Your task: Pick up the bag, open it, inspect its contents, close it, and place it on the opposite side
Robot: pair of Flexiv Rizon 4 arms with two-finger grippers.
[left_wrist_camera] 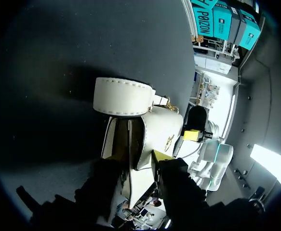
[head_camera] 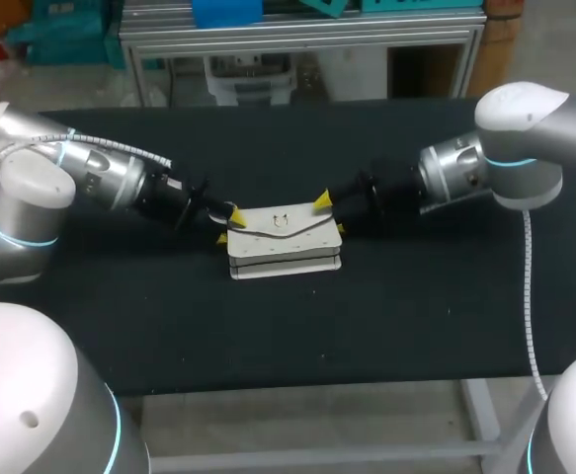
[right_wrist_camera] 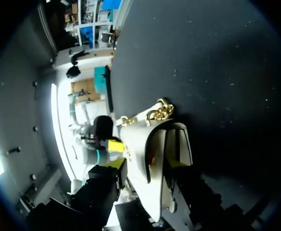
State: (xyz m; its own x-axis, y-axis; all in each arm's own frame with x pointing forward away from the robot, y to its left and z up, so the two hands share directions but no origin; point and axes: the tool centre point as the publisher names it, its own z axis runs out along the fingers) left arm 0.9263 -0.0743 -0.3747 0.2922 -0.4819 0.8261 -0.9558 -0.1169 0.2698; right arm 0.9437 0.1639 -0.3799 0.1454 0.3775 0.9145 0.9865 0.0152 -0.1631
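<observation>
A white bag [head_camera: 283, 237] with a flap and a small gold clasp [head_camera: 280, 221] lies flat in the middle of the black table [head_camera: 268, 326]. My left gripper [head_camera: 228, 227] is at the bag's left end and my right gripper [head_camera: 330, 214] at its right end. In the left wrist view the bag [left_wrist_camera: 164, 125] has its end between the left gripper [left_wrist_camera: 138, 158], with both yellow tips against its sides. Its white stitched strap [left_wrist_camera: 123, 96] lies ahead. In the right wrist view the right gripper [right_wrist_camera: 146, 163] clasps the other end of the bag [right_wrist_camera: 140, 139], near a gold chain [right_wrist_camera: 160, 111].
The black tabletop stretches bare to both sides of the bag and towards the front edge [head_camera: 297, 380]. Both arms come in low over the table from the sides.
</observation>
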